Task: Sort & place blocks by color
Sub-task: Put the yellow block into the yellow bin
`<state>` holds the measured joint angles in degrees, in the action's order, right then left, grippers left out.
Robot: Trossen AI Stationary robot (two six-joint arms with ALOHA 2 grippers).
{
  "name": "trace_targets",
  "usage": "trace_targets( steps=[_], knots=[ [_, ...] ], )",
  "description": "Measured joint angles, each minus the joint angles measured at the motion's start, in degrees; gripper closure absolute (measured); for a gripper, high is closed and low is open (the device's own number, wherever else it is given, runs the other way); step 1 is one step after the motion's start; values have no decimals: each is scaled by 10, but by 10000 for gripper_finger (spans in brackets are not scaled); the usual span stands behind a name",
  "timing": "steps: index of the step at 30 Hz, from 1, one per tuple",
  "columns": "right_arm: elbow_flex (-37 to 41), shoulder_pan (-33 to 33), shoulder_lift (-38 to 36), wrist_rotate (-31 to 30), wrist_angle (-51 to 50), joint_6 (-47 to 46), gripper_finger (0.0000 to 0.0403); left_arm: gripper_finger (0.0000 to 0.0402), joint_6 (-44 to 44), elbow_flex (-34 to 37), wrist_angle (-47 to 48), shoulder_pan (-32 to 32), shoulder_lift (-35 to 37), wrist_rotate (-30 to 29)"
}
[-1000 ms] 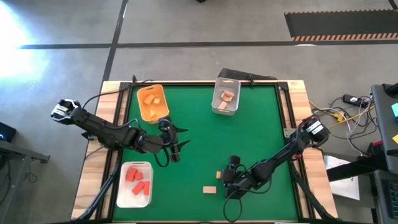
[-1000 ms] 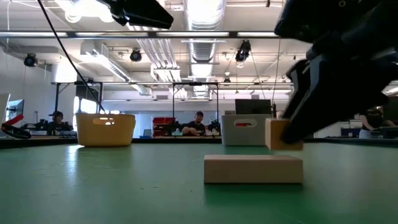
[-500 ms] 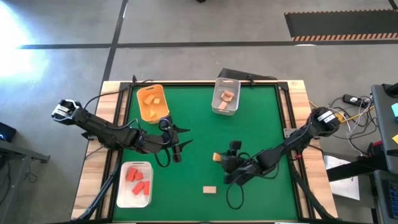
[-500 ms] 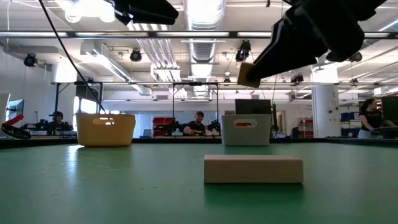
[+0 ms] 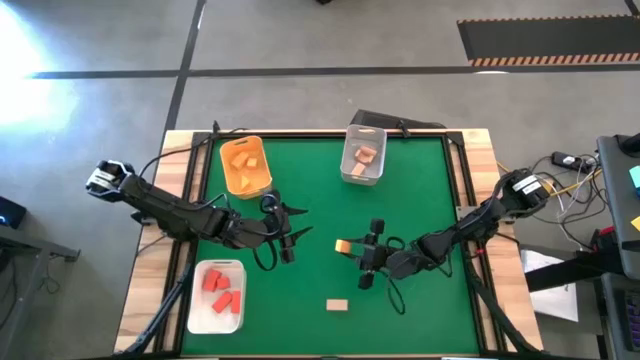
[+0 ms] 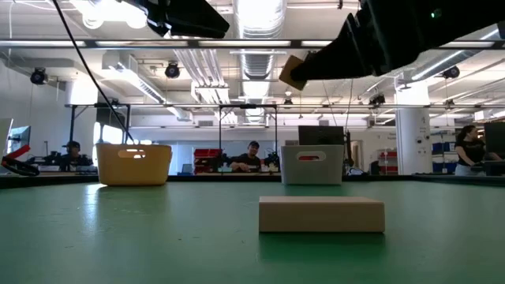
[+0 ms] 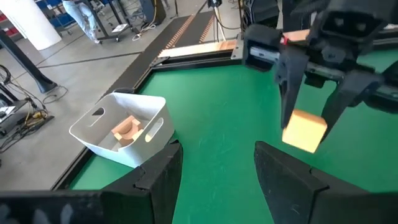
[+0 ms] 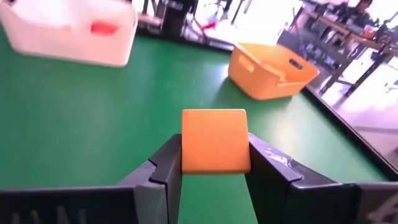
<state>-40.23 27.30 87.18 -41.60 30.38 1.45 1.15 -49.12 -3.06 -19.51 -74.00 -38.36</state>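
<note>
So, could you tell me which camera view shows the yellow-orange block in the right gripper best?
The right wrist view: the yellow-orange block fills the middle, clamped between the right gripper fingers. The left wrist view shows it smaller, hanging above the mat. The high view and the low view show only a small bit.

You see a small yellow-orange rectangular block pinched between the right end effector fingers, lifted clear of the green worktop near its middle. A pale tan wooden block lies flat on the worktop toward the near edge. Red blocks sit in the white bin, yellow-orange blocks in the orange bin, tan blocks in the clear bin.
</note>
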Motion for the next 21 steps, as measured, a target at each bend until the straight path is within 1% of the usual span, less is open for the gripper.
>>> trace_targets(
  steps=[4, 6, 9, 13, 14, 17, 21],
  knots=[
    [16, -5, 0, 0, 63, 31, 282, 219, 2, 0, -10, 0, -14, 15],
    [21, -6, 0, 0, 90, 45, 282, 219, 2, 0, -22, 0, -22, 48],
    [24, -6, 0, 3, 103, 48, 282, 219, 2, 0, -52, -1, -42, 108],
    [26, -7, 0, 37, 107, 48, 282, 218, -2, 0, -109, -1, -76, 170],
    [26, -7, 0, 48, 107, 48, 282, 216, -7, -1, -118, -1, -84, 174],
    [26, -10, 0, 86, 107, 37, 282, 200, -56, -1, -138, -1, -100, 176],
    [25, -28, -1, 148, 107, -23, 282, 171, -187, -1, -183, -8, -122, 167]
  ],
)
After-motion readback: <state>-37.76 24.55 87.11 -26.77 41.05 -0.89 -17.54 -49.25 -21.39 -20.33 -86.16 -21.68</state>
